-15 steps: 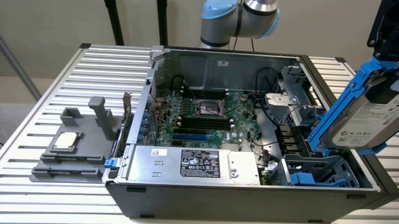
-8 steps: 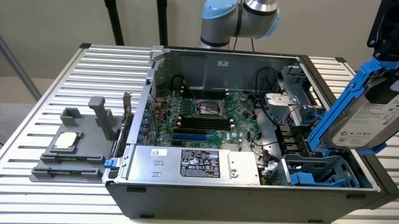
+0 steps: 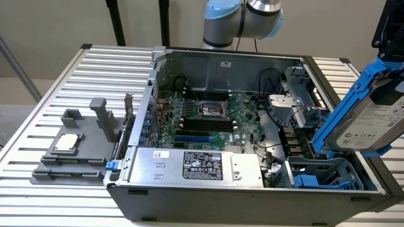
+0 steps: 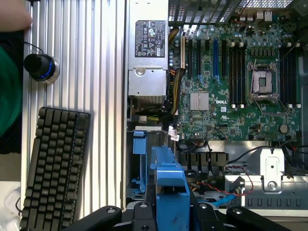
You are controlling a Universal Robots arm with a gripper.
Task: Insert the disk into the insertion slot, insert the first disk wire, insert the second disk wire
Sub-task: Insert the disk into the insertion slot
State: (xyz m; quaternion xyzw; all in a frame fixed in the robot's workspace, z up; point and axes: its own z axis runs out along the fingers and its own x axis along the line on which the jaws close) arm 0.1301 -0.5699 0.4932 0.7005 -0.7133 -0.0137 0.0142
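In the exterior view the disk (image 3: 371, 124), a silver-grey drive with a white label in a bright blue carrier, hangs tilted at the right, above the open computer case. My gripper (image 3: 386, 91) is shut on it from above. The insertion slot (image 3: 323, 173), a grey-blue ribbed cage with blue clips, sits below the disk in the case's near right corner, and the two are apart. In the wrist view the blue carrier (image 4: 168, 177) stands between my black fingers (image 4: 143, 211), with the slot (image 4: 138, 166) just beyond. Red and blue cables (image 4: 226, 193) lie beside it; I cannot tell which are the disk wires.
The case holds a labelled silver power supply (image 3: 196, 165), the motherboard (image 3: 208, 118) and a bare metal bracket cage (image 4: 270, 173). A grey fixture (image 3: 71, 147) rests on the slatted table (image 3: 113, 66) at the exterior view's left. A keyboard (image 4: 53, 166), a knob (image 4: 41, 67) and a person's hand (image 4: 12, 14) show in the wrist view.
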